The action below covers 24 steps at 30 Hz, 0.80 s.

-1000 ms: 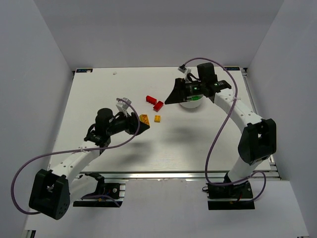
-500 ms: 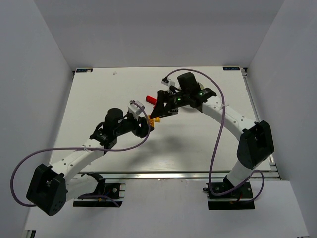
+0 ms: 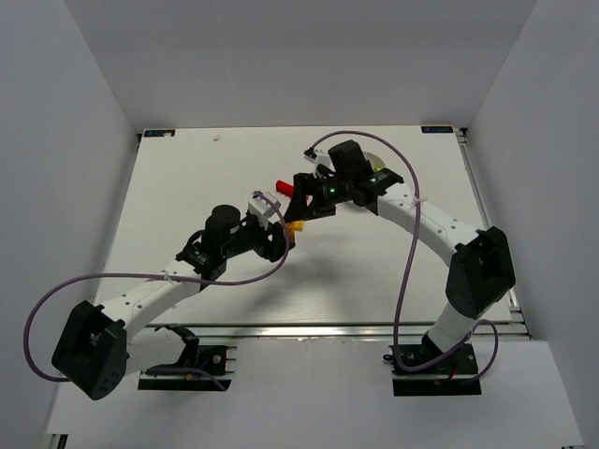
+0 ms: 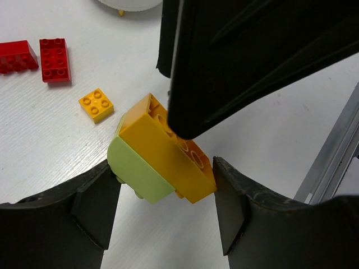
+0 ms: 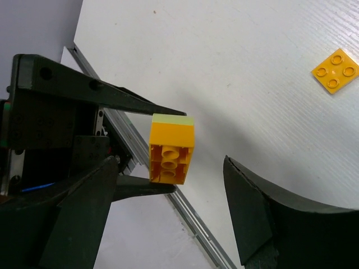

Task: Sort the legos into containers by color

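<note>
Above the worktop (image 4: 50, 151), the left claw (image 4: 164, 180) clamps an orange-on-green lego pair (image 4: 160, 148); the right claw (image 5: 169, 167), fingers apart, hides its far corner. The white dish (image 4: 130, 4) is cut off at the edge.

Your left gripper (image 4: 165, 193): apparently clamped on orange-green brick stack (image 4: 160, 148) | your right gripper (image 5: 169, 168): fingers spread wide, arm bent inward.

right end effector (image 5: 170, 161) now at left end effector (image 4: 161, 168), brick (image 4: 162, 152) lifted
</note>
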Each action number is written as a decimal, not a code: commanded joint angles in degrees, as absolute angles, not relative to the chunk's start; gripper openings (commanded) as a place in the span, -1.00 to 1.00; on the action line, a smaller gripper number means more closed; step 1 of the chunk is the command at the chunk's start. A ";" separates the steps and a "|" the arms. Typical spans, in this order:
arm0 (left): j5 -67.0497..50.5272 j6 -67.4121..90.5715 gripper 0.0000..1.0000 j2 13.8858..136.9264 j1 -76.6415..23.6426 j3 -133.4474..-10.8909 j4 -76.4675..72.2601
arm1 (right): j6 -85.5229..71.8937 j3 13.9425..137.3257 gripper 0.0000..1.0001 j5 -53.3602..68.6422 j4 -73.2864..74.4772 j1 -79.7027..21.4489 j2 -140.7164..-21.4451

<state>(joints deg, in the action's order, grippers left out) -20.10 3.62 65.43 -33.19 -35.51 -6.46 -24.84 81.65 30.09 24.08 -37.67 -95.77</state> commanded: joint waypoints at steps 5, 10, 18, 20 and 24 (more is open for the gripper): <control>-19.25 4.57 -0.57 64.60 -34.01 -37.70 -8.96 | -23.82 84.55 0.48 28.74 24.26 -39.46 -97.82; -19.16 5.18 -0.57 64.60 -34.19 -37.35 -9.84 | -24.08 84.64 0.38 28.92 23.65 -39.99 -98.52; -18.90 5.54 -0.46 64.60 -34.37 -36.83 -10.55 | -23.99 84.55 -0.27 29.97 22.50 -39.90 -99.05; -18.28 5.97 -0.24 63.99 -34.37 -36.56 -10.98 | -23.73 84.55 -0.60 30.14 22.15 -39.90 -98.88; -15.65 6.85 0.30 61.62 -34.37 -35.77 -10.81 | -23.47 84.46 -1.00 31.20 21.53 -38.85 -98.44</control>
